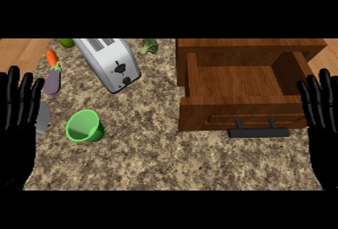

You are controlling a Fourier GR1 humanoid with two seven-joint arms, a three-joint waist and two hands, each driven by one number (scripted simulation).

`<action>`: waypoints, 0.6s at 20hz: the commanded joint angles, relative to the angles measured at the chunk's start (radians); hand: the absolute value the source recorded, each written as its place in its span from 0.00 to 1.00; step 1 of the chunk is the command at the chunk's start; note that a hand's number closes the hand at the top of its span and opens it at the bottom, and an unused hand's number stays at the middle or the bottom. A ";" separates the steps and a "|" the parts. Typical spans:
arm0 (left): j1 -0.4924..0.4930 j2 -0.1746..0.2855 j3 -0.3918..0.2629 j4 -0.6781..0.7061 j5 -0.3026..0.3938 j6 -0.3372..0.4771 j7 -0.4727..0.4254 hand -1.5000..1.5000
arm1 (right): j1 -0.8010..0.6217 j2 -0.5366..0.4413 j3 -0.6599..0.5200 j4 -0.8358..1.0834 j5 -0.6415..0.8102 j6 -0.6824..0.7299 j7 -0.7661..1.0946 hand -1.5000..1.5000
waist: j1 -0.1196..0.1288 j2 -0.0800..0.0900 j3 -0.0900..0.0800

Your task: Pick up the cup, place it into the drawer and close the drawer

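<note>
Hands numbered two, one at each side edge of the speckled counter (165, 156). Between them were one green cup (84, 126), one silver toaster (109, 62) and one wooden drawer (231, 82). Four pieces of produce lay toward the far edge: one carrot (51, 57), one purple eggplant (52, 81), one round green fruit (66, 42) only partly in view, and one broccoli floret (149, 46).

The left hand (16, 129) rested at the left edge, fingers straight, upright and spread wide, holding nothing. A grey object (43, 118) showed just beside it, mostly hidden, and what it was could not be told. The carrot and eggplant lay beyond the fingertips, nearly end to end.

The cup sat just right of that hand, near it but apart, its open mouth visible from above. The edge of the grey object showed between them. The toaster lay beyond the cup, slanted across the counter, with the broccoli to its right. Bare counter separated the cup from the drawer.

The drawer was pulled open, its dark handle (259, 132) on the near front.

The right hand (323, 134) rested at the right edge beside the drawer, fingers straight and wide, holding nothing. It was well apart from the cup, with the drawer front and handle between them.
</note>
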 commanded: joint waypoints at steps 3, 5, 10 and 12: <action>-0.017 0.068 0.010 0.030 0.174 -0.175 -0.016 0.00 | -0.019 -0.017 -0.055 0.005 -0.047 0.013 0.017 0.00 | 0.021 0.010 0.009; 0.066 0.120 0.019 0.022 0.284 -0.315 -0.081 0.00 | -0.021 0.013 -0.011 0.007 0.023 -0.027 -0.002 0.00 | 0.030 0.009 0.008; 0.046 0.069 0.042 0.203 0.450 -0.342 -0.022 0.00 | -0.002 -0.050 0.002 0.048 0.023 0.054 0.024 0.00 | 0.020 0.012 0.009; 0.087 0.098 0.074 0.161 0.493 -0.370 0.015 0.00 | -0.033 -0.089 -0.075 0.039 -0.035 0.080 0.062 0.00 | 0.024 0.010 0.009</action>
